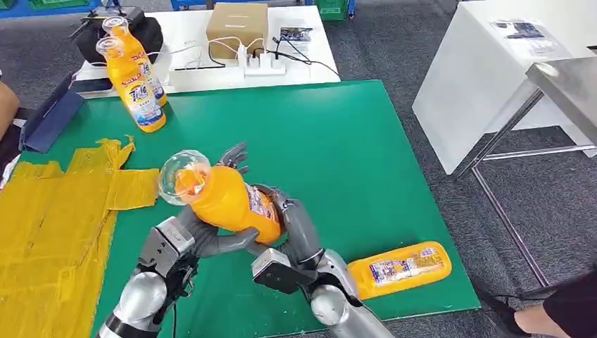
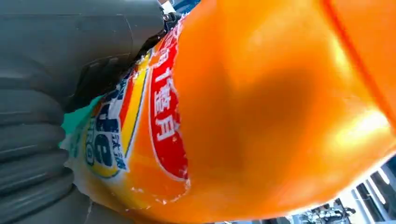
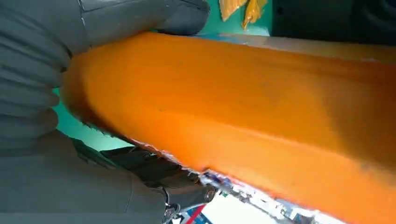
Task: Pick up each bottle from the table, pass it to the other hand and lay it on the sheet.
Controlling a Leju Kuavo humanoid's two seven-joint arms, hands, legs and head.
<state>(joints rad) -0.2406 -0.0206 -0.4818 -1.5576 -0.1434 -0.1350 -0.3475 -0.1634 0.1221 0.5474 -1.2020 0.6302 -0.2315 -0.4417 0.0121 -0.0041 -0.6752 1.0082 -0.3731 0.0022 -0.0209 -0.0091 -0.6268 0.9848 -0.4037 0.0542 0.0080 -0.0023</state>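
Orange bottle (image 1: 224, 199) held above the table's near edge, left robot hand (image 1: 184, 236) and right robot hand (image 1: 292, 229) both grasping it, handover underway | one bottle (image 1: 400, 267) lying at the near right corner | yellow sheet (image 1: 49, 225) bare along the left edge | two bottles (image 1: 137, 74) upright at the far left corner | green table (image 1: 338, 148) open mid-way.

Grey carpet floor (image 1: 394, 42) surrounds a white table (image 1: 486, 77) and a steel table (image 1: 567, 84) at right.
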